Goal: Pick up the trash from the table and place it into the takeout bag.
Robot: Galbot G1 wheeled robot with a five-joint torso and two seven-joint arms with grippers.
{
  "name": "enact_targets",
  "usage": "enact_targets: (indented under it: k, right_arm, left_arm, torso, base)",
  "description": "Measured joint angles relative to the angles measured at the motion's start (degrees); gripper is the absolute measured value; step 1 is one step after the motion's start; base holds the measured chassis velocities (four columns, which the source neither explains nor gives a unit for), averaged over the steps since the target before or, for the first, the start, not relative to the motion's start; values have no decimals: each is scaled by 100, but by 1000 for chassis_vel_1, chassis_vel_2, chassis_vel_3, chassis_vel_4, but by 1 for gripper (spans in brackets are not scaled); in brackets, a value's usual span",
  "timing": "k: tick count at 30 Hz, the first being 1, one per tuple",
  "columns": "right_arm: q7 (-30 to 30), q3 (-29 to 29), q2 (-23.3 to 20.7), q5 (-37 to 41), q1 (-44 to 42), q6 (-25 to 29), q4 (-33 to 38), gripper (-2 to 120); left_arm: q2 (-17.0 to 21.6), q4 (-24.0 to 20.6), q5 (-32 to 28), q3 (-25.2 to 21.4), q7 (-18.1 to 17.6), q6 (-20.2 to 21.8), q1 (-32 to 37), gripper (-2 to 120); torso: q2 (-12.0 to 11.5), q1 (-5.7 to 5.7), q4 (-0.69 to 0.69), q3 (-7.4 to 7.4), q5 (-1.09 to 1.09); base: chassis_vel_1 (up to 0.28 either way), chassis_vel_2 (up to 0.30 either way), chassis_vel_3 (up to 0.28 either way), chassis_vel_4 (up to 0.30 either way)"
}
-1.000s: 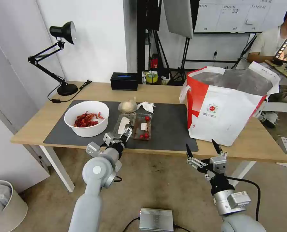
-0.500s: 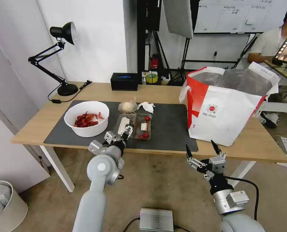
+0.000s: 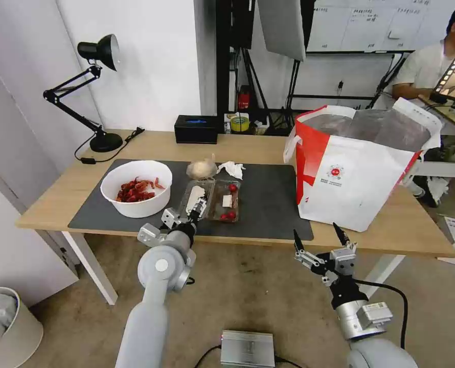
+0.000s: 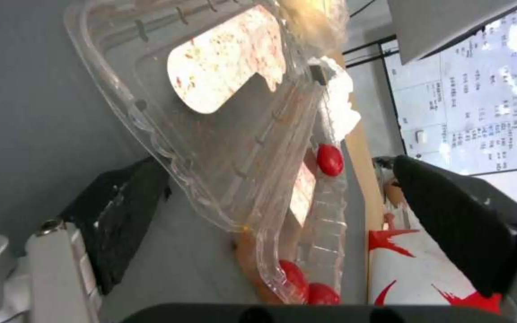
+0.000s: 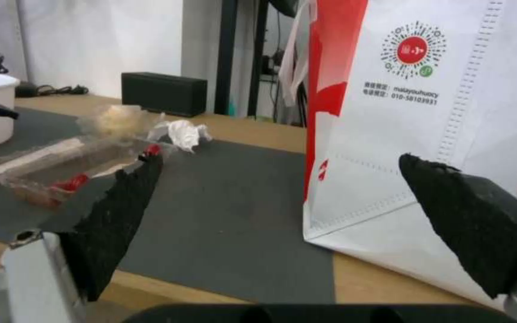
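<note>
The clear clamshell tray (image 3: pixel 213 196) lies open on the dark mat (image 3: pixel 268 204) with cherry tomatoes in its right half. My left gripper (image 3: pixel 197 207) is open at the tray's near edge; in the left wrist view the clamshell tray (image 4: pixel 222 134) lies between the black fingers (image 4: pixel 124 211). To its left stands the white bowl (image 3: pixel 135 188) of crayfish shells. Behind the tray lie the small yellowish bag (image 3: pixel 202 167) and the tissue wad (image 3: pixel 231 168). The takeout bag (image 3: pixel 360 174) stands open at the table's right. My right gripper (image 3: pixel 319 241) hangs open in front of the table's front edge.
A black box (image 3: pixel 196 129) and a desk lamp (image 3: pixel 97 92) stand at the back of the wooden table (image 3: pixel 248 145). A white bin (image 3: pixel 7 327) sits on the floor at the left, a grey box (image 3: pixel 247 348) between my arms. The right wrist view faces the takeout bag (image 5: pixel 426 112).
My left gripper has crept slightly forward onto the clamshell tray's near edge. The right arm has stayed put, and nothing on the table has moved.
</note>
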Motion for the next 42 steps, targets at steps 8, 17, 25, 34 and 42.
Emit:
enact_targets:
  k: [8,17,25,34,42]
  right_arm:
    - [-1,13,-6,-2,14,1,1,100]
    - [-9,50,-16,-11,25,42,-2,100]
    - [-46,69,-20,-28,32,144,-42,100]
    - [-51,60,15,-38,49,151,-85,100]
    - [-54,54,22,-47,50,152,-86,100]
  left_arm:
    - [3,-51,47,39,-1,-147,46,100]
    - [5,-36,132,112,208,-420,51,100]
    - [4,-12,136,172,330,-555,13,100]
    - [4,-20,137,166,428,-619,8,100]
    - [5,-69,136,140,448,-664,-16,100]
  torso:
    - [0,0,2,1,1]
    - [-1,0,0,1,1]
    - [-1,1,0,0,1]
    - [0,1,0,0,1]
    - [0,1,0,0,1]
  base:
    - [0,0,0,0]
    - [0,0,0,0]
    - [0,0,0,0]
    - [0,0,0,0]
    - [0,0,0,0]
